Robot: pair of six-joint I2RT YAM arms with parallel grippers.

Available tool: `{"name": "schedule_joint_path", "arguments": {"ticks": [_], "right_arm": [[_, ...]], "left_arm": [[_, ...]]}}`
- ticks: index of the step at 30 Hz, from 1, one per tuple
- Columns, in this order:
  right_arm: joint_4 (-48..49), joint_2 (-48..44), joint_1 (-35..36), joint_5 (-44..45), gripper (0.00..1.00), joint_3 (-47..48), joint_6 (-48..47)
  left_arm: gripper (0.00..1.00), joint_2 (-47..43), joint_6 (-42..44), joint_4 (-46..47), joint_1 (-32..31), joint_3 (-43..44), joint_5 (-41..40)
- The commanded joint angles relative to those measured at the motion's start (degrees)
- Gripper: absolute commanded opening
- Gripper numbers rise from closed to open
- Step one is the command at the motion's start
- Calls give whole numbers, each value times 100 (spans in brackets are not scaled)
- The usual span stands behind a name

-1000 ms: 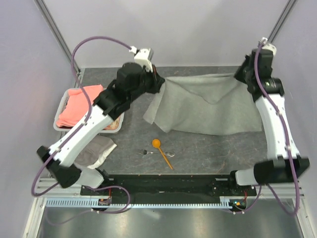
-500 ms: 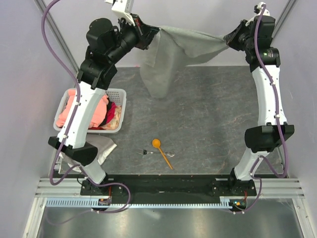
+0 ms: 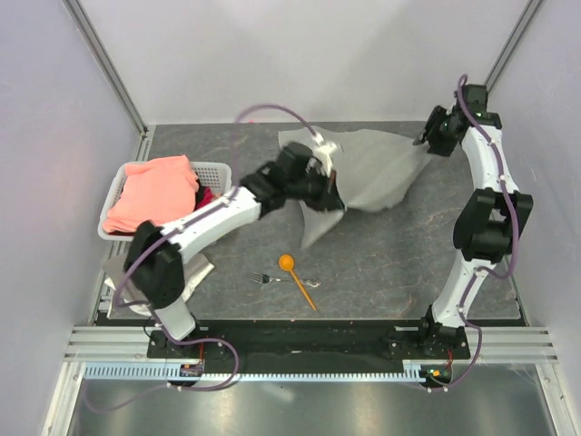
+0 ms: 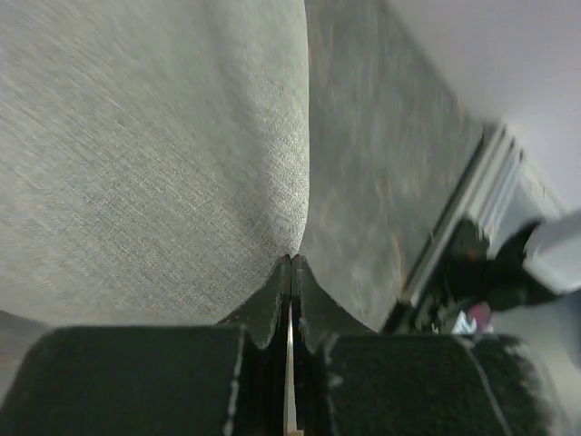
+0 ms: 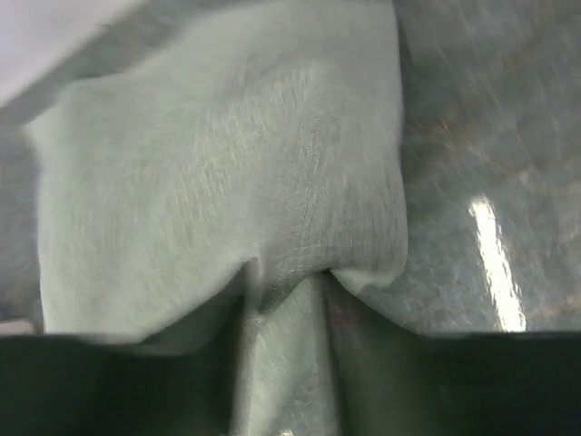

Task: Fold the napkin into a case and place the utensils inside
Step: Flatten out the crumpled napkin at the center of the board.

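Pressing left jaws together on the napkin (image 4: pixel 154 136) edge, above the table (image 3: pixel 390 263) middle. Standing right jaws apart around a bunched napkin corner, near the far right corner. Sagging between both, partly resting on the table. Lying near the front edge: spoon (image 3: pixel 287 262) crossing fork (image 3: pixel 266 279).

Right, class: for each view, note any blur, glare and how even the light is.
Top external: evenly lit, sharp, only soft shadows, the left arm slightly smeared at its wrist. Left wrist: napkin and table streaked with motion blur, the jaws crisp. Right wrist: soft throughout, a bright glare streak on the table right of the napkin.
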Motion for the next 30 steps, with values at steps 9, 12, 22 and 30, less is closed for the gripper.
{"name": "schedule_joint_path", "arguments": {"ticks": [9,12,22,30], "right_arm": [[237,-977,69,1377,98,-2153,-41],[535,-1538,69,1861,96,-3155,224],[1466,-1322,200,1361,85,-4309,-100],[1924,-647,1043,1309,84,-4248,57]], "left_arm": [[67,407,-1076,465,139,-485,276],[57,854,-1339,281,323,-134,468],[46,2569,-2201,43,719,773,180],[47,3185,-2685,-71,1352,1020,4]]}}
